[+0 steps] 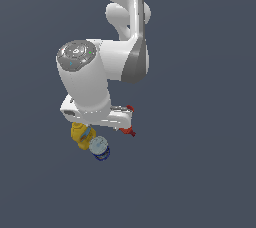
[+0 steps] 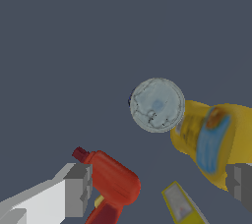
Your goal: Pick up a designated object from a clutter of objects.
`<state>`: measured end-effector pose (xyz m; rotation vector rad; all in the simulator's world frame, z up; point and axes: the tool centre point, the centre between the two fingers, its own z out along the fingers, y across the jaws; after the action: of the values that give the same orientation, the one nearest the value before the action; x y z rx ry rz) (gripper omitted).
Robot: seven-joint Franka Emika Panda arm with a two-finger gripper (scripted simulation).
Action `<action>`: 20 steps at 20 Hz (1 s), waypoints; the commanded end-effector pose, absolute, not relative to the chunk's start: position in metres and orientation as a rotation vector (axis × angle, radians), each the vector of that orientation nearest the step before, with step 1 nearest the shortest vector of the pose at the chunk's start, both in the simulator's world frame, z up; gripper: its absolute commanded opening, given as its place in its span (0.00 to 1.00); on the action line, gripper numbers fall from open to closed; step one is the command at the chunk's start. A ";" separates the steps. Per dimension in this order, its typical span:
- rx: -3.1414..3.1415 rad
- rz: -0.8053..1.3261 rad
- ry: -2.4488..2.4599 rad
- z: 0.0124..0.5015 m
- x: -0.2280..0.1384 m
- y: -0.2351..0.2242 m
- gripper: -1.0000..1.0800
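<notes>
Below wrist, on grey floor (image 2: 74,36) | blue can (image 2: 157,105) seen upright, touching yellow container (image 2: 211,139) | red power drill & slim box (image 2: 182,206) near | gripper (image 2: 160,186) spread wide, nothing held, can not betw. fingers (image 2: 76,188)

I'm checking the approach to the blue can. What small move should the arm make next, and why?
Probably shift the gripper sideways until the can sits between the open fingers, then descend. In the wrist view the can's pale top lies off the line between them, close beside the yellow container, with the red power drill near one finger.
</notes>
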<state>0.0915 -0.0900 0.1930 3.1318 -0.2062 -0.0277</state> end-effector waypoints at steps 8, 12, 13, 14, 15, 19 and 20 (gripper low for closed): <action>3.131 -0.005 -0.256 0.139 0.118 -0.110 0.96; 3.130 -0.001 -0.265 0.128 0.123 -0.114 0.96; 3.130 -0.001 -0.266 0.126 0.123 -0.115 0.96; 3.130 0.000 -0.267 0.125 0.124 -0.115 0.96; 3.130 0.000 -0.268 0.125 0.124 -0.116 0.96; 3.130 0.004 -0.267 0.126 0.124 -0.116 0.96; 3.130 0.004 -0.267 0.124 0.124 -0.115 0.96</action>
<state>0.1249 -0.1156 0.1266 3.1296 -0.2667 0.0073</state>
